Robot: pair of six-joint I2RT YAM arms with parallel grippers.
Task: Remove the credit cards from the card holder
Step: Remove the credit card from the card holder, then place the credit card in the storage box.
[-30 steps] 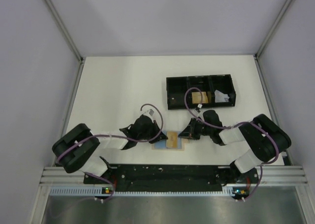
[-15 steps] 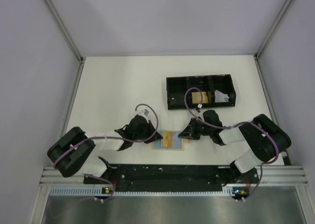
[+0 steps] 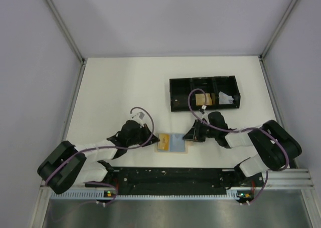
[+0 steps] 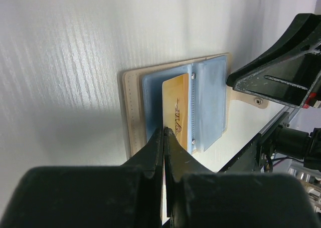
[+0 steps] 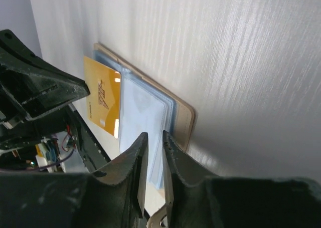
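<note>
**Left gripper** (image 4: 164, 134): clenched on the outer long edge of a gold-orange credit card (image 4: 176, 100); jaws pressed together, no gap seen. The card lies flat over the left blue panel of the card holder (image 4: 131, 112), its far edge close to the centre fold. In the right wrist view its outer edge appears to stick past the holder's tan border. We judge it partly withdrawn, not yet free.

**Right gripper** (image 5: 150, 143): at the holder's opposite edge, jaws w/ a narrow slit between them. We cannot tell whether it pinches the border, presses it down or only stands by.

**Holder:** open, flat on the tabletop (image 3: 115, 97), between the two grippers, near the arm bases. The right panel shows a pale rectangle under the plastic, poss. another card; unconfirmed.

**Step in hand (our judgement):** extraction of the gold card, mid-pull.

**Next move req.:**
- Pull straight across the card's long axis, away from the fold.
- Keep it low and level so the card neither bends nor drags the holder.
- Restrain the holder on the right side, else it may slide w/ the card.
- Once clear, set the card down apart from the holder, then check the right pocket.
</note>
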